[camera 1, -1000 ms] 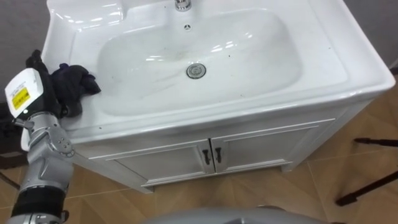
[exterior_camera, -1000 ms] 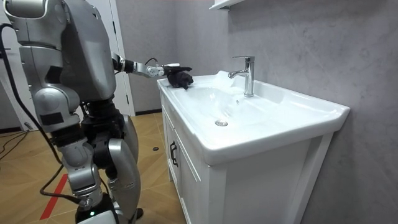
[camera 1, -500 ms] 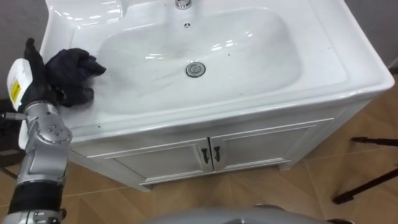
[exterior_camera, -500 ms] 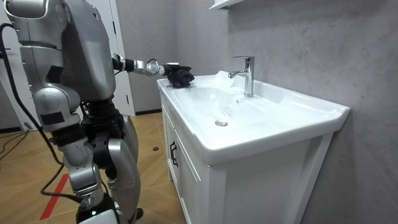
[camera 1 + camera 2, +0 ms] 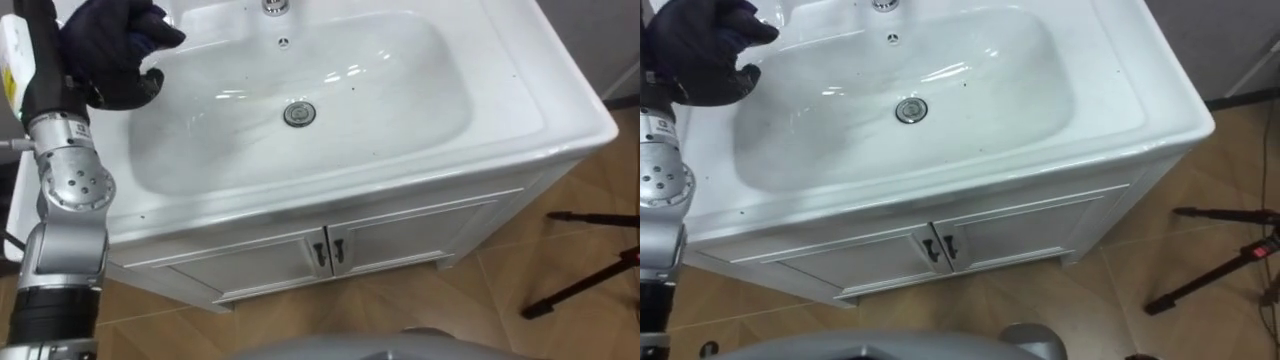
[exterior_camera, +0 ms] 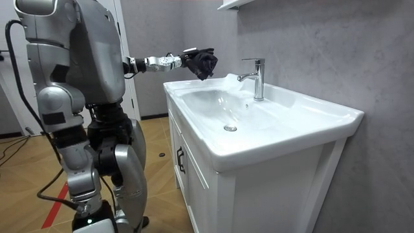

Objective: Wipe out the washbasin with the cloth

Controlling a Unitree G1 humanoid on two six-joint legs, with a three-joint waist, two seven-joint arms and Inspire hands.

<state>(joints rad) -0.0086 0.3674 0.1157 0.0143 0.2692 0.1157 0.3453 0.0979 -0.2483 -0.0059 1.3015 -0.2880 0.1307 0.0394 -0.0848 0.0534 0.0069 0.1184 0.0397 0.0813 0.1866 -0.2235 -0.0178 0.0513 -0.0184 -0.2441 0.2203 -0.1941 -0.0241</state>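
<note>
Within the left hand (image 5: 45, 72), with the fingers curled round it, sits the dark bunched wiping cloth (image 5: 112, 48). The room view shows hand and cloth held in the air, clear of the sink top, over its left end. Below the hand and out to its right lies the white ceramic basin (image 5: 560, 112), its glossy bowl marked by faint grey streaks and small dark specks around the round metal drain (image 5: 298, 113). Beyond the hand, at the back rim, stands the chrome tap (image 6: 257, 76).

Assessment: wiping proper is not yet begun. To do it well, the hand should descend rightward into the bowl and press the cloth flat on the ceramic rather than balled. Strokes should overlap from the bowl wall toward the drain and keep clear of the tap spout. A slack hold risks shedding the cloth on contact.

Not verifiable: the fingers are largely buried in the dark cloth, so the firmness of the hold cannot be confirmed. The eye views cut the tap off at the top edge. Whether the streaks are soil or reflection is uncertain.
</note>
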